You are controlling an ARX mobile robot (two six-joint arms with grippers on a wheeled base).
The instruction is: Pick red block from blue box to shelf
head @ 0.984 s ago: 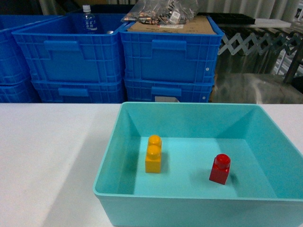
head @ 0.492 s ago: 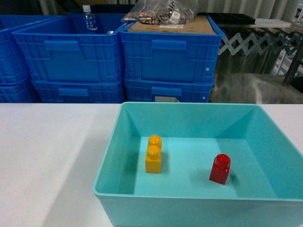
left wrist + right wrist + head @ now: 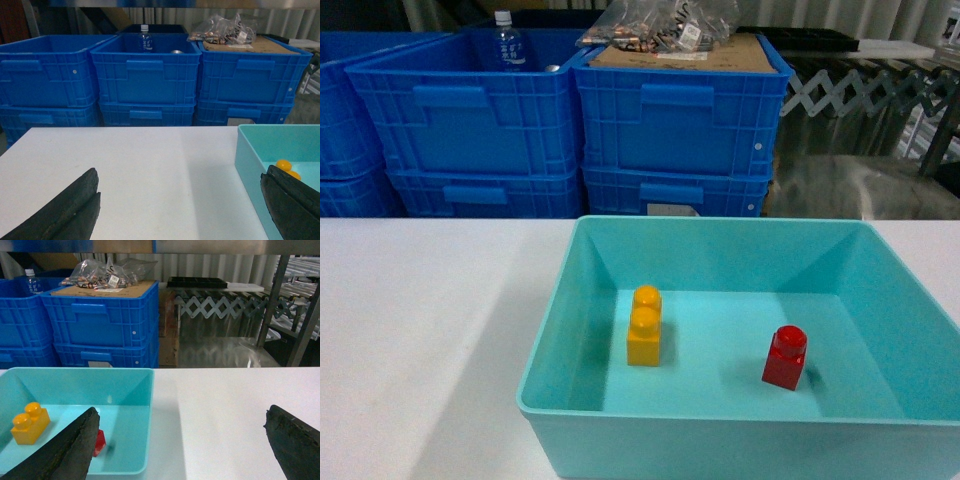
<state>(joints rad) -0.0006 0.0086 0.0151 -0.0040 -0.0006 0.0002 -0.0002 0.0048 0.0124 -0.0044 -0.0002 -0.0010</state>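
The red block (image 3: 785, 357) is seen standing upright on the floor of the blue box (image 3: 552, 350), in the right half of the tub as the head camera shows it, its single round stud on top. It is touched by nothing. A yellow-orange two-stud brick (image 3: 644, 326) is set on the same floor to its left, well apart from it. The box is placed on a white table (image 3: 430, 340), close to the near edge.

In the right wrist view the right gripper (image 3: 182, 450) is held spread wide over the table, its two dark fingers (image 3: 70, 450) showing at the lower corners of the picture, and nothing is held between them. The left finger is laid across the right end of the box in that view, so that only a sliver of the red block is shown just beside it. The left gripper (image 3: 182, 210) is likewise spread wide and nothing is gripped; one finger is seen above bare table, the other at the box's left wall. Neither gripper is shown in the head view.

Behind the table, stacked dark blue ribbed crates (image 3: 570, 120) are seen. A plastic water bottle (image 3: 506, 40) is kept in one, and a clear bag of small parts (image 3: 660, 25) is laid on cardboard on another. At far right in the right wrist view, metal uprights (image 3: 272, 300) are visible.
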